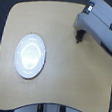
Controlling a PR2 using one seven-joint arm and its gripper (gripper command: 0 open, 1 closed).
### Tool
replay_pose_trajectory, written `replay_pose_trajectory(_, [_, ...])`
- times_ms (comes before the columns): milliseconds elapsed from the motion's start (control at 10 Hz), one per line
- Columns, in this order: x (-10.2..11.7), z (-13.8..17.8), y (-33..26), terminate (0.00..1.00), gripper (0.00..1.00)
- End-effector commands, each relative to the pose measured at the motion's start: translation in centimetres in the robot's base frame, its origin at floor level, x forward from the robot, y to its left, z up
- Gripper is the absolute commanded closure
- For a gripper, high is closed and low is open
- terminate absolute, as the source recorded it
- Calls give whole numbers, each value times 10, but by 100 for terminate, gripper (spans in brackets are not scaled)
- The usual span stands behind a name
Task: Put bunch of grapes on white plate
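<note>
We are seeing the gripper (79,37) hovering near the table (59,82) edge, jaws too blurred to call. The bunch of grapes isn't visible, possibly pinched or hidden. The white plate (30,56) sits well off toward the exterior view's left; next probably carrying over.

You've got a single exterior view here, looking almost straight down on the worktop (60,67) from high above. It sits far enough back that nearly the whole wooden top fits in frame, edges curving away at the corners. The arm (103,27) enters from the exterior view's upper right. No second view shares the scene.
</note>
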Motion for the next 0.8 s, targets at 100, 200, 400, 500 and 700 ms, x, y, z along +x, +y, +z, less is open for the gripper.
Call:
replay_pose_trajectory(100, [3, 8, 5, 0, 100])
replay_pose_trajectory(200, [4, 11, 6, 0, 100])
replay_pose_trajectory(400, [6, 26, 12, 0, 100])
replay_pose_trajectory(500, [7, 40, 15, 0, 100])
replay_pose_trajectory(700, [10, 75, 25, 0, 100])
